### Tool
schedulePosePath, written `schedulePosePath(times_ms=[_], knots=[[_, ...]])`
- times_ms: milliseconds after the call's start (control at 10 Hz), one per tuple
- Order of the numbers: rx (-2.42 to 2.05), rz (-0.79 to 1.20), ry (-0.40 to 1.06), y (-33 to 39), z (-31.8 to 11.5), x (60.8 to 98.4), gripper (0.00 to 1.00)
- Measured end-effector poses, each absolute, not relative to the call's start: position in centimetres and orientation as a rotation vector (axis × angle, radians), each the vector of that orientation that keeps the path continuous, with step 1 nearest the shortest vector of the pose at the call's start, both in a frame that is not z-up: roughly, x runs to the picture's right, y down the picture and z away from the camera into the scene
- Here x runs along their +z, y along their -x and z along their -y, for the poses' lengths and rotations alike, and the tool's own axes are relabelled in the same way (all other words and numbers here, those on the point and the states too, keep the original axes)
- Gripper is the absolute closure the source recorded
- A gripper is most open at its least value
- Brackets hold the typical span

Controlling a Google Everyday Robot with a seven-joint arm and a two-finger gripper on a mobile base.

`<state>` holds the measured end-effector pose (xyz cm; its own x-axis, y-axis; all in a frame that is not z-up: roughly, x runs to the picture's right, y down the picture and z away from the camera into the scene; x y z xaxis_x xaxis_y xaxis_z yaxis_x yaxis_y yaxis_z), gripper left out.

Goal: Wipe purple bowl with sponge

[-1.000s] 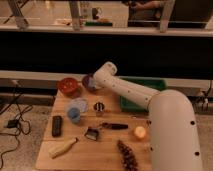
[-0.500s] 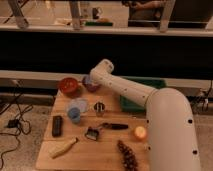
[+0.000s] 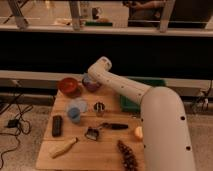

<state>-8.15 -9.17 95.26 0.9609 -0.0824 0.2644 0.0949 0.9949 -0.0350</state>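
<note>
The purple bowl (image 3: 92,83) sits at the far edge of the wooden table (image 3: 107,150), just right of a reddish-brown bowl (image 3: 68,86) and left of a green tray (image 3: 131,102). The gripper (image 3: 90,78) is down over the purple bowl at the end of the white arm (image 3: 125,87); whether it is open or closed cannot be told, and the sponge cannot be made out. Nearer lie a blue cup (image 3: 74,114), a black remote (image 3: 57,125), a banana (image 3: 64,148) and an orange (image 3: 138,132).
</note>
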Motion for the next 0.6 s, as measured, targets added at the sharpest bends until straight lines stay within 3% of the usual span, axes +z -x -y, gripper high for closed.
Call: schedulePosePath(times_ms=[200, 300, 600], knots=[[-0.091, 0.266, 0.048, 8.18, 9.14, 95.28, 0.75], [-0.092, 0.266, 0.048, 8.31, 9.11, 95.29, 0.57], [-0.091, 0.265, 0.048, 8.19, 9.14, 95.29, 0.33]])
